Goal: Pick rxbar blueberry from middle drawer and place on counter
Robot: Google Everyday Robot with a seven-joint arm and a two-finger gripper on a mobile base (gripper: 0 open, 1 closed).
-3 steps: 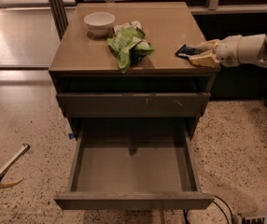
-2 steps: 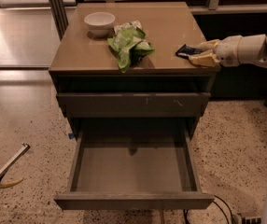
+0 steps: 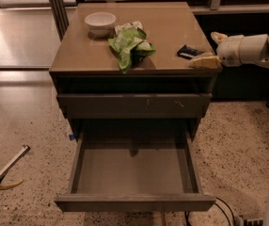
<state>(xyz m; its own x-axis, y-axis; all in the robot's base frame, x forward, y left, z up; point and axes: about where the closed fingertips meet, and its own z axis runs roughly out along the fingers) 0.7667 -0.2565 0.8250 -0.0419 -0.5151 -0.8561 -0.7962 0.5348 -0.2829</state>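
The rxbar blueberry (image 3: 189,52), a small dark bar, lies flat on the counter (image 3: 172,27) near its right front edge. My gripper (image 3: 211,49) is just to the right of it, at the counter's right edge. It is open, with both pale fingers to the right of the bar, and it does not hold the bar. The middle drawer (image 3: 134,171) is pulled out below, and its floor is bare.
A white bowl (image 3: 100,22) stands at the counter's back left. A green and white bag (image 3: 130,44) lies in the middle of the counter. The upper drawer front (image 3: 134,105), with pale scratches, is shut. A metal bar (image 3: 5,168) lies on the floor at left.
My gripper was closed around the bar on the counter. It has opened, and the bar stays lying on the counter.
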